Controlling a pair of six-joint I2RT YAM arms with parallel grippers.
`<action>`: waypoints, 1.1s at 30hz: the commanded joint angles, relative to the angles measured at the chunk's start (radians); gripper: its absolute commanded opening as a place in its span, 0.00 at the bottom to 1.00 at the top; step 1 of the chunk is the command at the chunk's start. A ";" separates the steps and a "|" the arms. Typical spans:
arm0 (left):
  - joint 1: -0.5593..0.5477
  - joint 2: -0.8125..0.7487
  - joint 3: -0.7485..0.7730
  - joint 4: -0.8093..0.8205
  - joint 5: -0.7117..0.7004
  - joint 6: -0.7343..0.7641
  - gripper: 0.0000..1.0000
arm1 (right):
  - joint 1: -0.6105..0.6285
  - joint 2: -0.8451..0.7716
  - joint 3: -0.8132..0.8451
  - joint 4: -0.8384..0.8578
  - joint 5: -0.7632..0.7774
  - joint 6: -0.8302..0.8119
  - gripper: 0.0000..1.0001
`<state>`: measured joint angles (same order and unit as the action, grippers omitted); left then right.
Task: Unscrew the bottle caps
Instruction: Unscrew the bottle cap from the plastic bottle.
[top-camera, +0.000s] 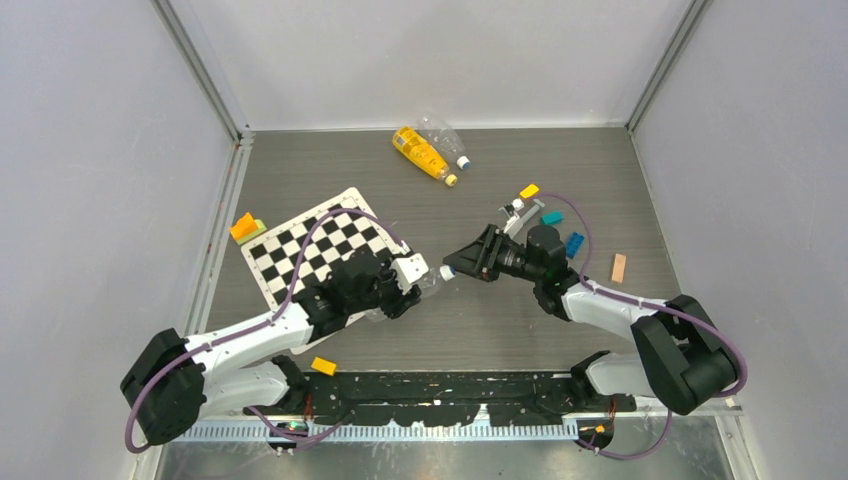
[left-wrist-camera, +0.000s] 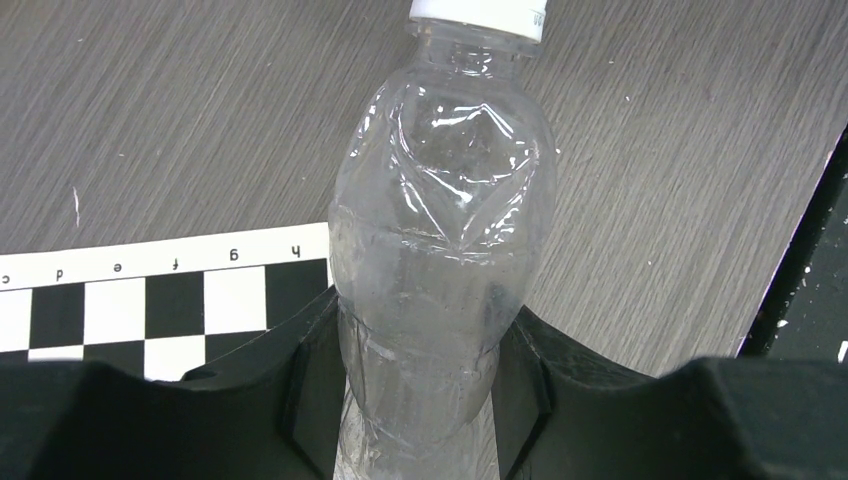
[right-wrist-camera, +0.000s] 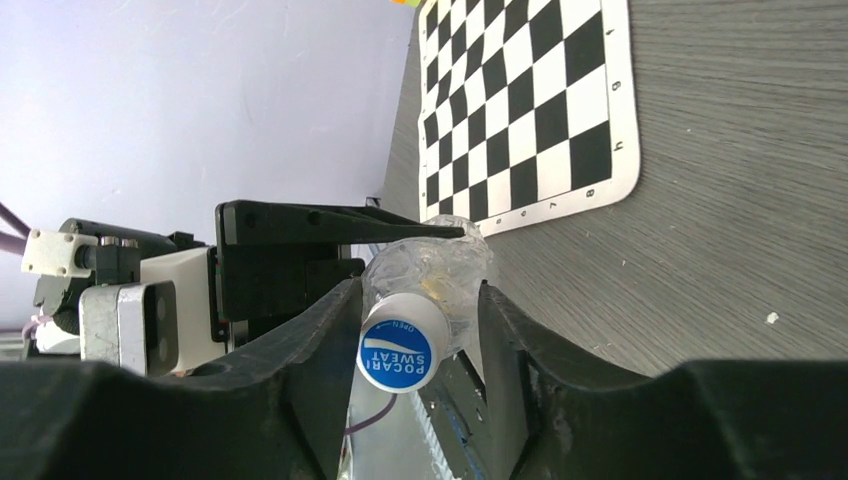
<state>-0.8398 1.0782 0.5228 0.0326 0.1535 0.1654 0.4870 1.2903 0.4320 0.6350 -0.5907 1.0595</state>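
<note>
Near the middle of the table (top-camera: 520, 330), just off the corner of the checkerboard mat (top-camera: 310, 250), the left gripper (top-camera: 412, 287) pinches the crinkled clear bottle (left-wrist-camera: 435, 230) around its lower body, the neck pointing toward the right arm. At that end the right gripper (right-wrist-camera: 420, 290) stands spread around the white cap (right-wrist-camera: 402, 355) with its blue printed top, one jaw close against the cap's side and a gap showing at the other. Far back on the table the yellow-orange bottle (top-camera: 420, 152) and a second clear bottle (top-camera: 442, 133) lie side by side, caps on.
</note>
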 joint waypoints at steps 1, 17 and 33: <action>-0.005 -0.016 0.006 0.082 -0.025 0.011 0.16 | 0.005 -0.005 0.024 0.094 -0.049 0.010 0.55; -0.005 -0.012 0.012 0.073 -0.018 0.003 0.17 | 0.005 -0.058 0.030 -0.028 -0.055 -0.068 0.53; -0.005 0.028 0.041 0.058 -0.022 0.010 0.17 | 0.005 -0.081 0.035 -0.045 -0.071 -0.090 0.54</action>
<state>-0.8425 1.1007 0.5232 0.0532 0.1272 0.1654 0.4870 1.2282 0.4320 0.5781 -0.6510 0.9909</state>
